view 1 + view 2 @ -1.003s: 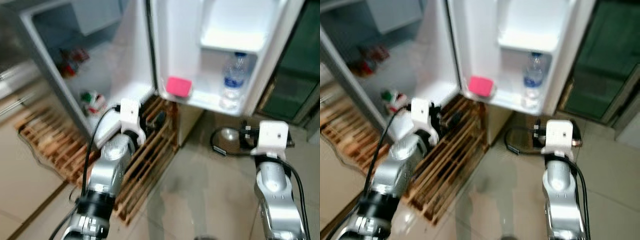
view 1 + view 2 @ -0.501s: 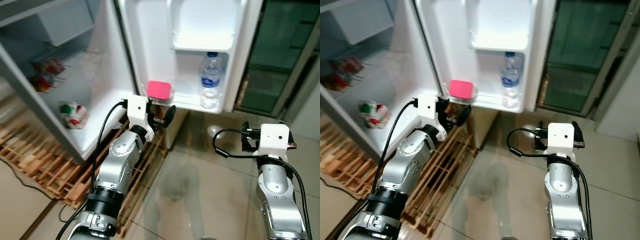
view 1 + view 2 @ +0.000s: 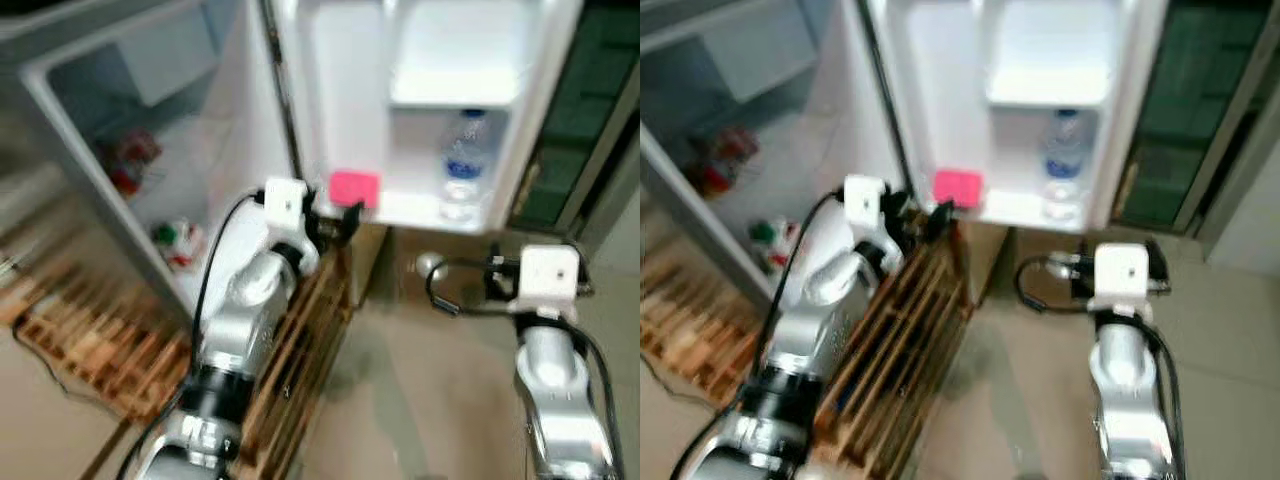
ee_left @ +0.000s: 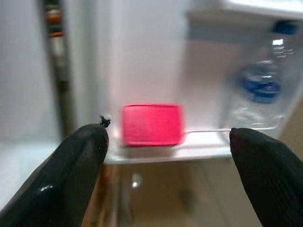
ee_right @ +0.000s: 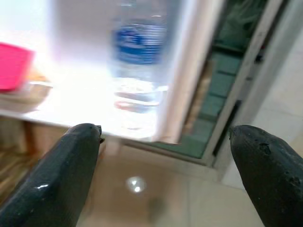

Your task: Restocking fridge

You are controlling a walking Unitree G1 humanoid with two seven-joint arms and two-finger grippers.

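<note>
Left gripper (image 3: 335, 222) is hovering wide open just below the pink box (image 4: 151, 124) on the fridge door shelf (image 3: 420, 212), right gripper (image 5: 165, 175) also open and empty, so I'd be lining up squarely before closing.

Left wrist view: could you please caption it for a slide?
Open left gripper faces a pink box beside a water bottle.
</note>
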